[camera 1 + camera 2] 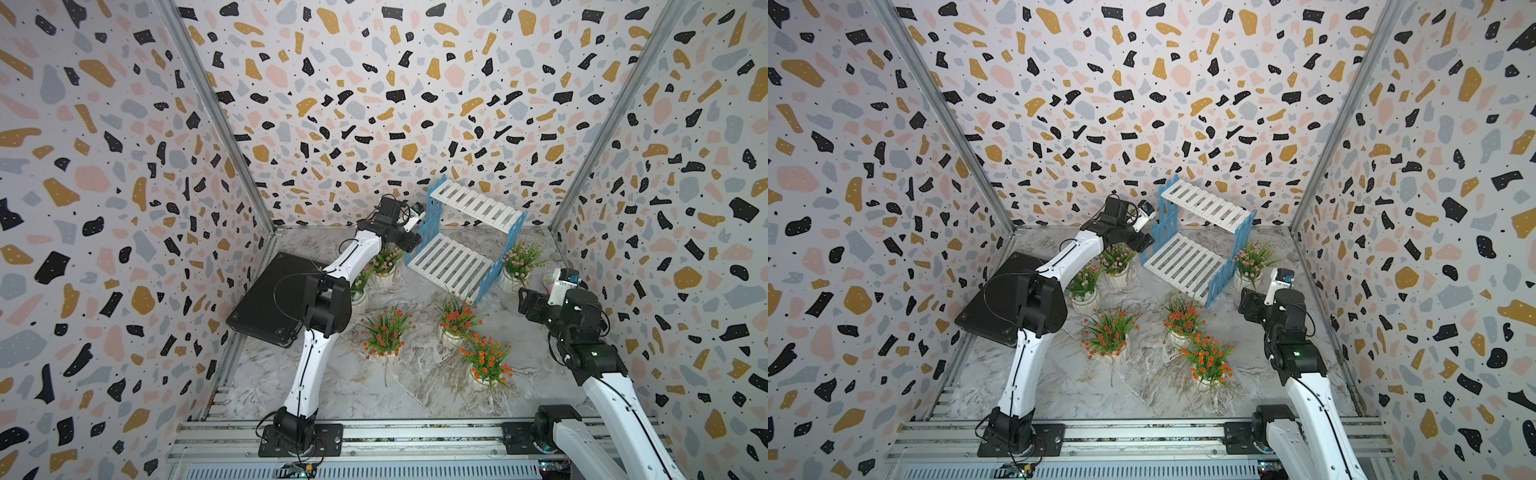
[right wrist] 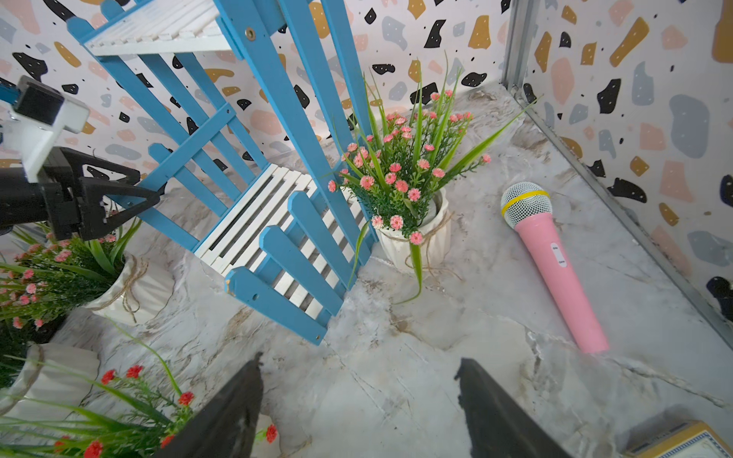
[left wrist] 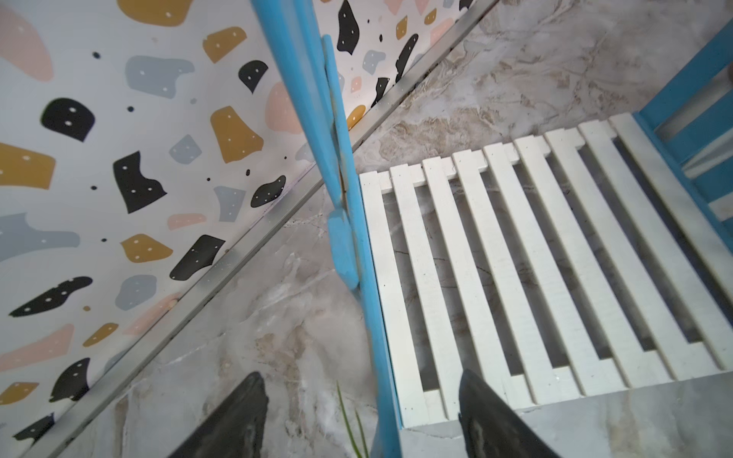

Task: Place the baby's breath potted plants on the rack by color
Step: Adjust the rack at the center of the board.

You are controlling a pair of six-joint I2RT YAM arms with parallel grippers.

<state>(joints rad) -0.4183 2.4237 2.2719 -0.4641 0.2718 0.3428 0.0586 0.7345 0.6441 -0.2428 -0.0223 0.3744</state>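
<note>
The rack (image 1: 451, 262), white slats between light blue fence sides, stands at the back, both tiers bare. My left gripper (image 3: 361, 374) is open and straddles its left side frame (image 3: 371, 301); neither finger touches it. In both top views three orange-red baby's breath potted plants (image 1: 386, 332) (image 1: 457, 316) (image 1: 486, 361) stand mid-table. Two pink ones (image 1: 386, 259) (image 1: 359, 282) sit under my left arm, and a third pink one (image 2: 400, 174) is by the rack's right side. My right gripper (image 2: 359, 361) is open over bare marble, right of the rack.
A flat black case (image 1: 274, 299) lies at the left wall. A pink toy microphone (image 2: 555, 261) rests near the right wall, behind my right wrist. A box corner (image 2: 682, 440) shows near my right gripper. Patterned walls close in three sides.
</note>
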